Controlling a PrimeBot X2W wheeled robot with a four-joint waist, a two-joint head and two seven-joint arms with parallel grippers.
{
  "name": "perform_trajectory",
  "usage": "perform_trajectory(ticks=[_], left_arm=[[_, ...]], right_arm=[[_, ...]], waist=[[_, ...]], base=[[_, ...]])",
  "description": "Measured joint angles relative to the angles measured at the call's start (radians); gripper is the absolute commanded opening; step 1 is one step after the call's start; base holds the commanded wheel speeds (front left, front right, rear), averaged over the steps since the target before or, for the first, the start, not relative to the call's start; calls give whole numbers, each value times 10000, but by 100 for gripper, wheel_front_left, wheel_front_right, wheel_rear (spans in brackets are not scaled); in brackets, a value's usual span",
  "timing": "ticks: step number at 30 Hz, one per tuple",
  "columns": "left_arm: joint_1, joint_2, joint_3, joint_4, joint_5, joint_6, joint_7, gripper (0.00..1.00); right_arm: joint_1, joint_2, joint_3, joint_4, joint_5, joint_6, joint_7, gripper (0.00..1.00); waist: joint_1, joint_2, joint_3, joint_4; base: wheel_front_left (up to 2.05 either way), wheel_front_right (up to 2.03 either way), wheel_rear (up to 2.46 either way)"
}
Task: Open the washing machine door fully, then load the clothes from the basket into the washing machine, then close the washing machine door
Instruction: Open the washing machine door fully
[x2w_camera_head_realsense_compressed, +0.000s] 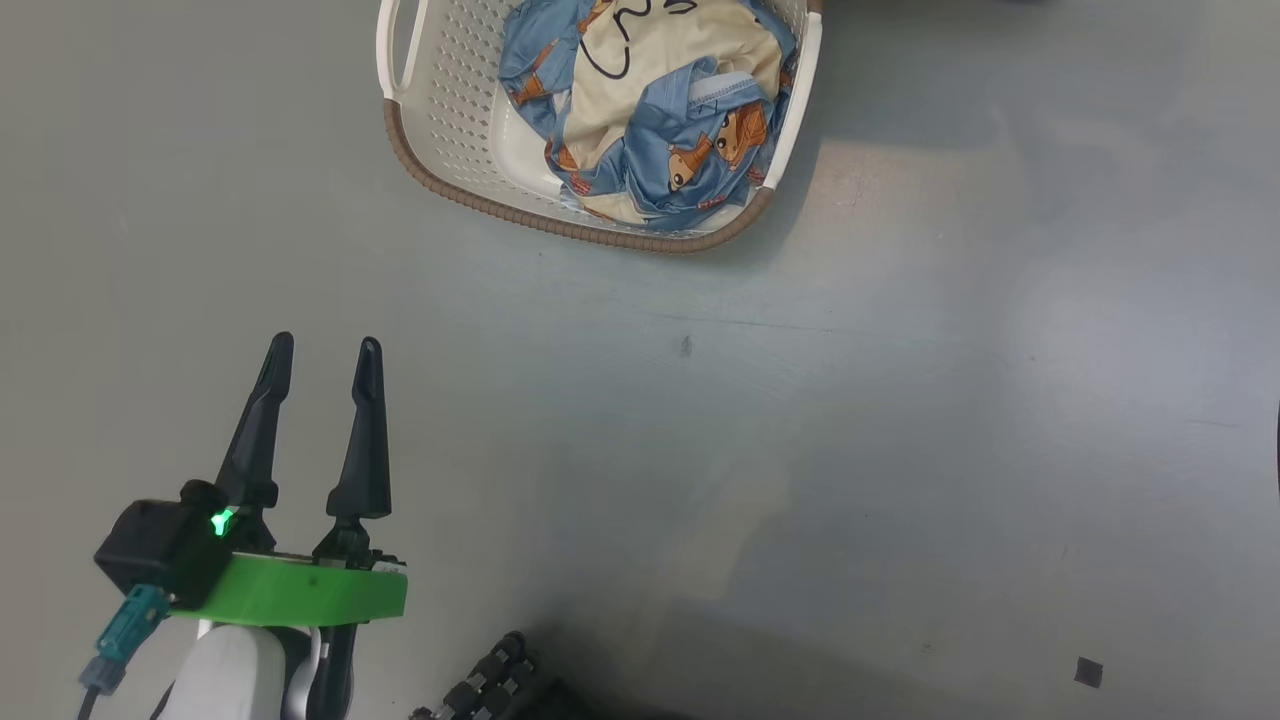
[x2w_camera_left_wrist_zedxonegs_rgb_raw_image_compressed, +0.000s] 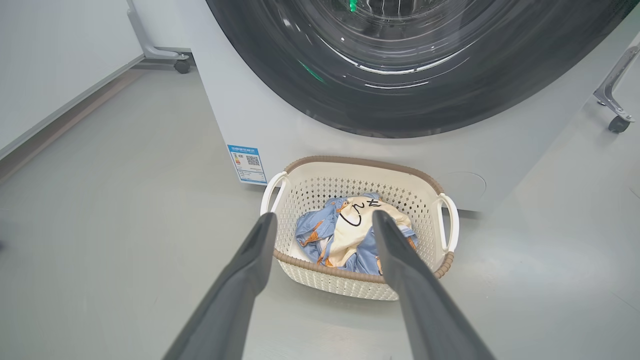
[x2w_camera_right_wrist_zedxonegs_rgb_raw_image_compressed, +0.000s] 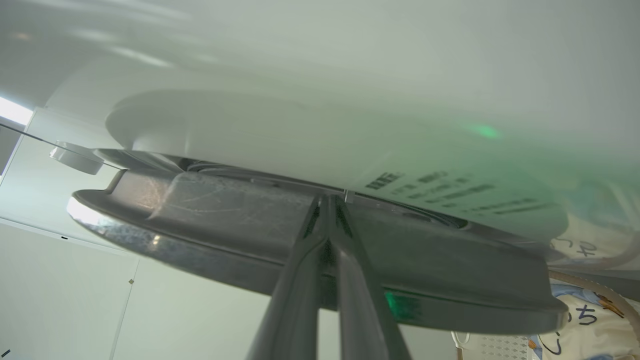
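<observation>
While the left gripper (x2w_camera_head_realsense_compressed: 327, 343) hangs over the grey floor (x2w_camera_head_realsense_compressed: 900, 420) at the lower left of the head view, fingers spread wide with nothing between them, the basket (x2w_camera_head_realsense_compressed: 450, 110) sits further up and to the right on that floor, the clothes (x2w_camera_head_realsense_compressed: 650, 120) bunched up inside it. From the left wrist you get the blue label (x2w_camera_left_wrist_zedxonegs_rgb_raw_image_compressed: 247, 164) low on the washing machine (x2w_camera_left_wrist_zedxonegs_rgb_raw_image_compressed: 280, 120), then the basket just in front of the machine, right below the washing machine door (x2w_camera_left_wrist_zedxonegs_rgb_raw_image_compressed: 400, 112). Over on the right wrist cam, the right gripper (x2w_camera_right_wrist_zedxonegs_rgb_raw_image_compressed: 328, 197) has its fingers pressed together on nothing, tips right at the seam between the door's glossy ring and the white front. Can't tell if that door's cracked or shut.
</observation>
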Motion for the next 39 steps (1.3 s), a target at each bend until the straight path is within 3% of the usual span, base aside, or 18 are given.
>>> perform_trajectory(ticks=[28, 39], left_arm=[[155, -2, -117, -113, -46, 0, 0, 100], [109, -6, 140, -242, -107, 0, 0, 100]], right_arm=[[-610, -46, 368, 73, -77, 0, 79, 0], [-620, 291, 1085, 25, -75, -2, 529, 0]], waist=[[0, 0, 131, 256], [0, 0, 188, -92]], base=[[0, 0, 0], [0, 0, 0]])
